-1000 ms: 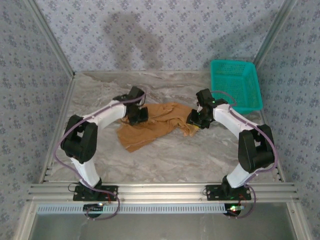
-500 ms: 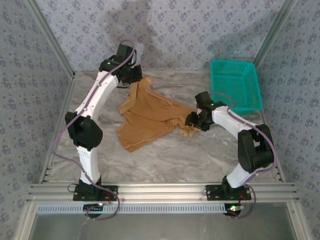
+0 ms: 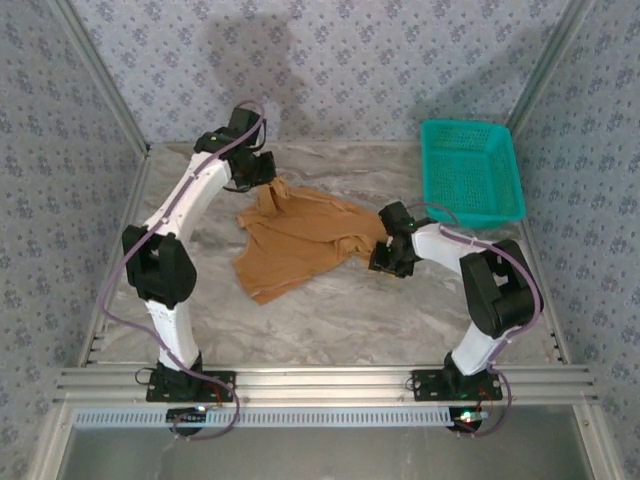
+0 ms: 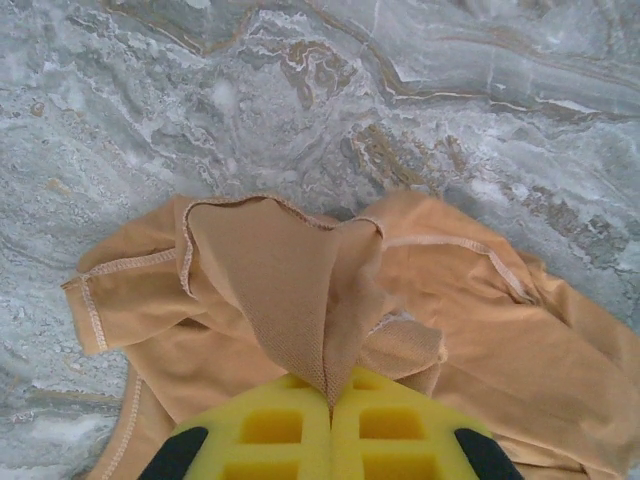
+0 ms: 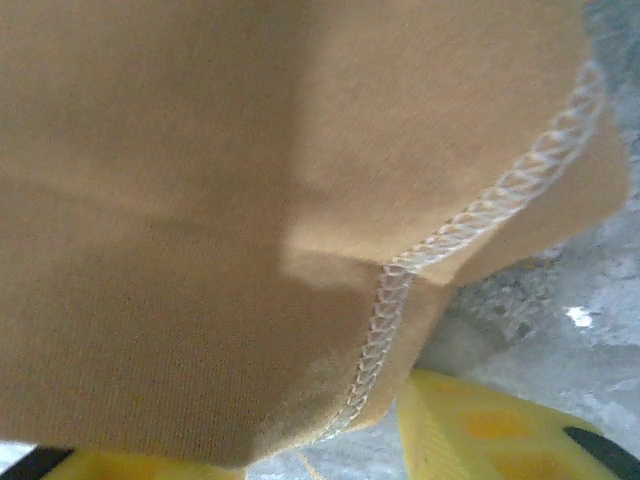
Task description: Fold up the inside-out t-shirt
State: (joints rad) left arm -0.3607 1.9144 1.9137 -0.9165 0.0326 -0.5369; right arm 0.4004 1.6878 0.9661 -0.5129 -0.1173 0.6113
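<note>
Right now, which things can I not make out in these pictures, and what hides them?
- Right wrist view: the t-shirt hangs blurred against the lens and covers one of the right fingers, so their grip cannot be judged.
- Top view: the right arm hides its own fingers; the t-shirt's crumpled parts are too small to name.
- Left wrist view: the bottom edge cuts off the left fingers, shut on a fold.

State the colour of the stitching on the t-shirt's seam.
White stitching on the orange-tan cloth t-shirt; right wrist view shows it best.
</note>
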